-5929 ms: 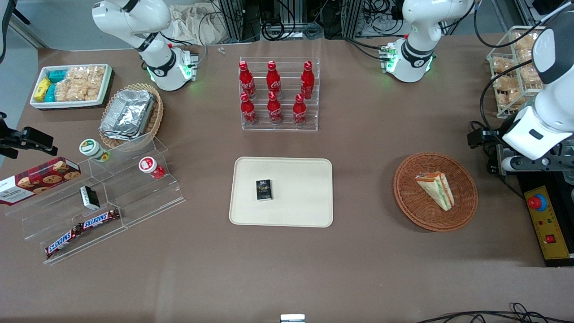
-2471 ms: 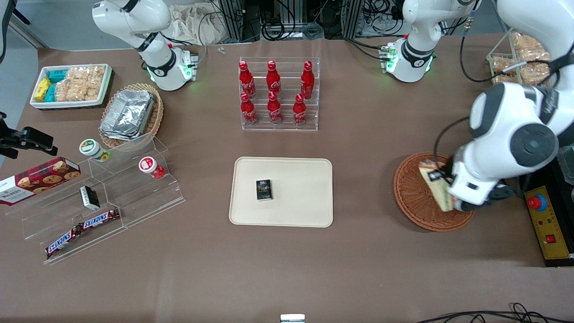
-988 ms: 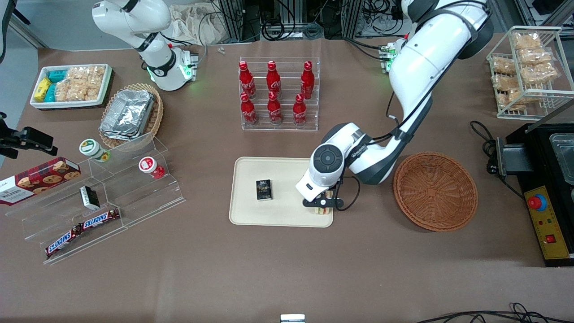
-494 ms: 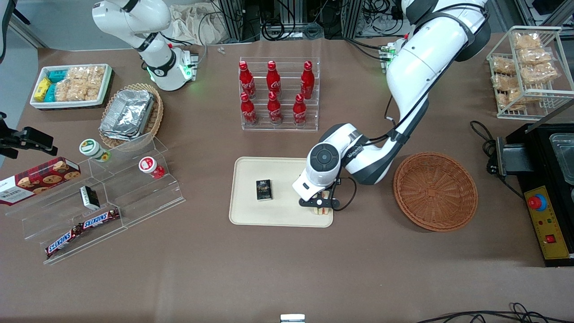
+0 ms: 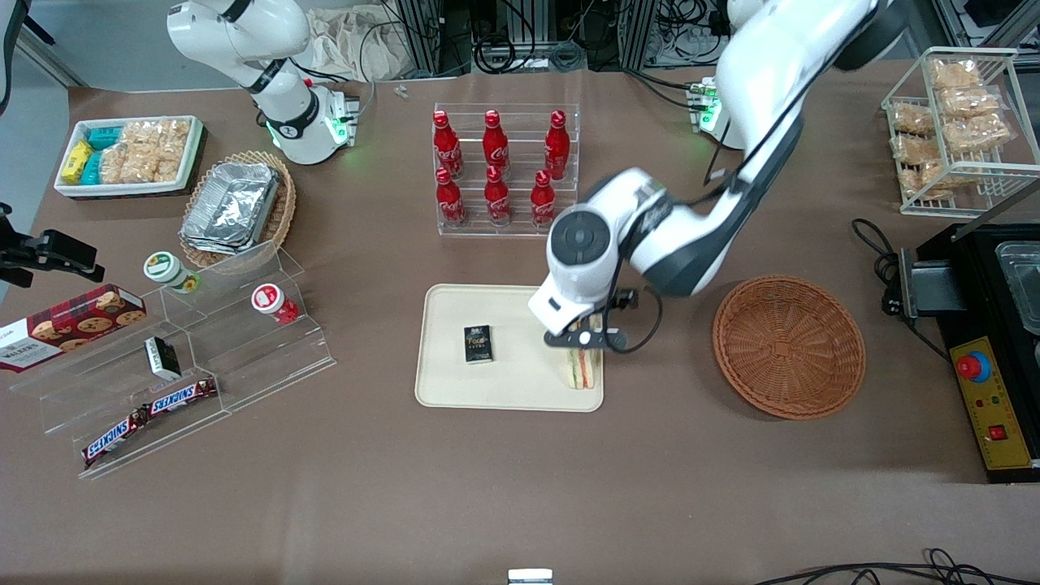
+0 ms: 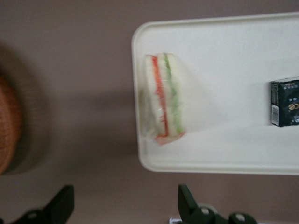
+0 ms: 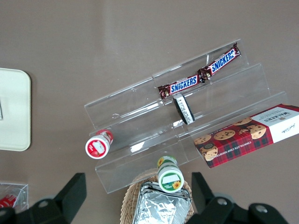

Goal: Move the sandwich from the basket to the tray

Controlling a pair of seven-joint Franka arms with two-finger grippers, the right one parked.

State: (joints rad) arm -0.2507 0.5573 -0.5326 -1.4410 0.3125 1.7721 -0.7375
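Sandwich sits on its edge on the tray, at the rim toward the basket, which is empty. Gripper is already well above it, fingers apart, holding nothing. Placing looks done; next is prob. to move the arm away from the tray.

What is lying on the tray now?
On the tray lie the sandwich and a small black box. The open end effector above hides the sandwich's upper tip.
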